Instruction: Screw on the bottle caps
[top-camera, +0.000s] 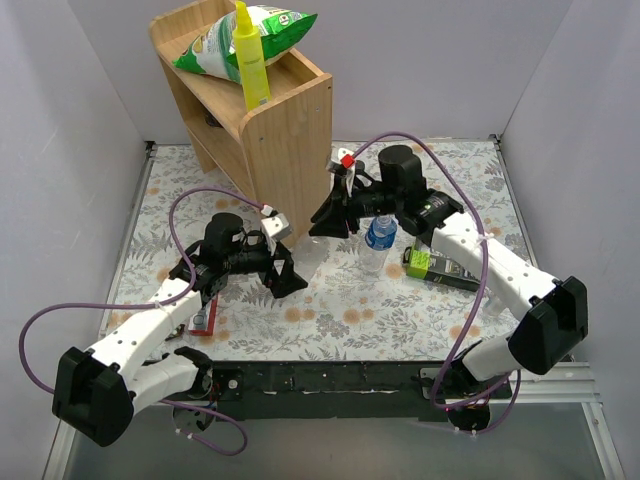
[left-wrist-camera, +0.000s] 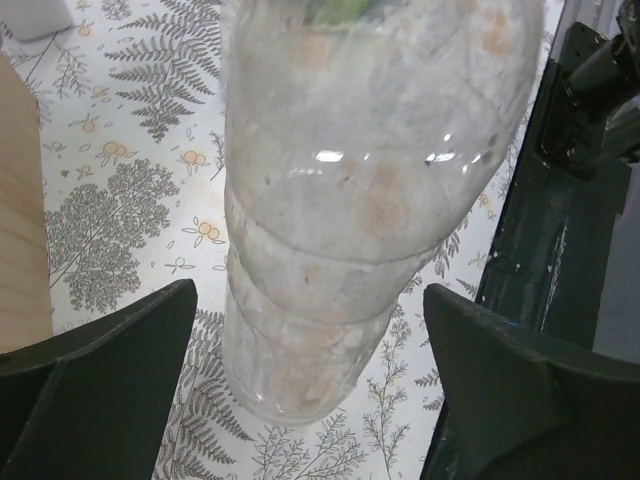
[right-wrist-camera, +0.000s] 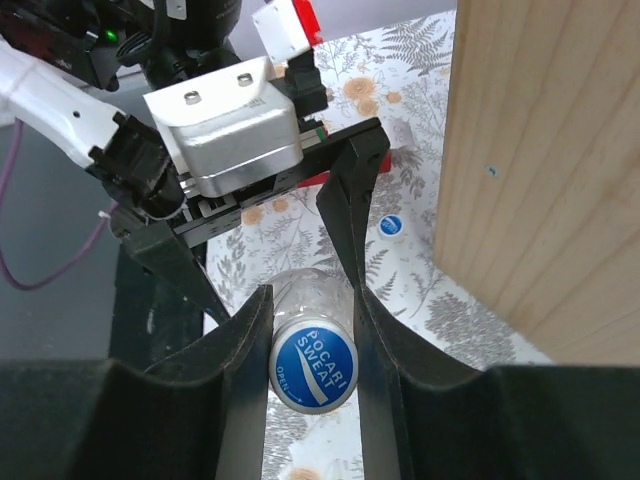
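Note:
A plain clear bottle (left-wrist-camera: 350, 200) is held tilted above the fern-patterned cloth between my left gripper's (left-wrist-camera: 310, 330) fingers. That gripper is open, with a gap on both sides of the bottle. My right gripper (right-wrist-camera: 312, 305) comes in from the side and is shut on the blue cap (right-wrist-camera: 313, 366) that sits on this bottle's neck. In the top view the left gripper (top-camera: 283, 268) and right gripper (top-camera: 325, 218) meet at the bottle (top-camera: 308, 255). A second bottle with a blue label (top-camera: 377, 243) stands just to the right. Another blue cap (right-wrist-camera: 390, 226) lies loose on the cloth beside the wooden shelf.
A wooden shelf (top-camera: 270, 110) with a green bag and a yellow bottle stands close behind the grippers; its side panel (right-wrist-camera: 540, 170) is left of the right gripper. A green box (top-camera: 440, 265) lies at the right. A red-and-white item (top-camera: 205, 318) lies by the left arm.

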